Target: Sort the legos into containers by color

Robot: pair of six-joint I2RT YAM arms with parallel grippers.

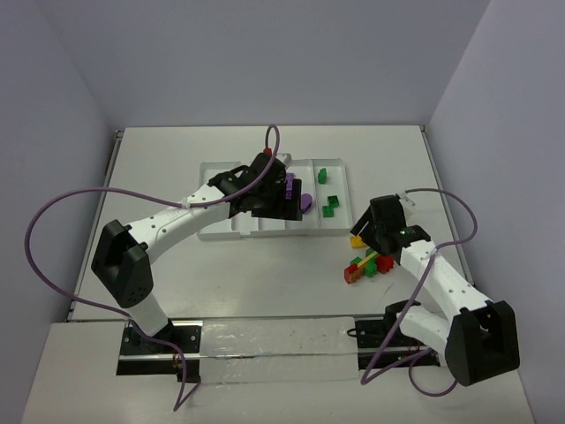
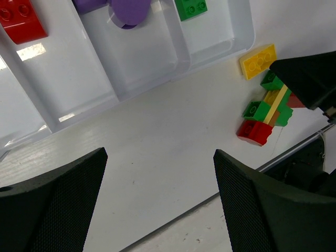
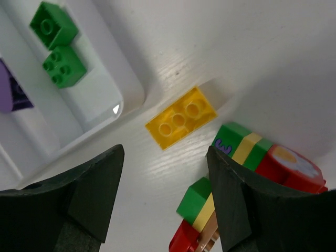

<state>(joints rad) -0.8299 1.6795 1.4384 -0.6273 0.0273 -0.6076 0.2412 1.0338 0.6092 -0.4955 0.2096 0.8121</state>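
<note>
- The right gripper [image 3: 165, 151], jaws released and empty, hangs over the flat yellow studded plastic brick [image 3: 181, 118]. This brick lies on the table just right of the shallow white divided plastic tray [image 1: 212, 231]. An off-centre descent could shove it against the tray wall.
- The stuck-together cluster of green, yellow and red bricks [image 3: 241, 173] lies just nearer, where a finger may snag it.
- The left gripper [image 2: 160, 155], likewise spread and empty, hovers over the tray. The two arms could collide there.

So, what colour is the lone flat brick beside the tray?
Yellow brick; clearest in the right wrist view.
</note>
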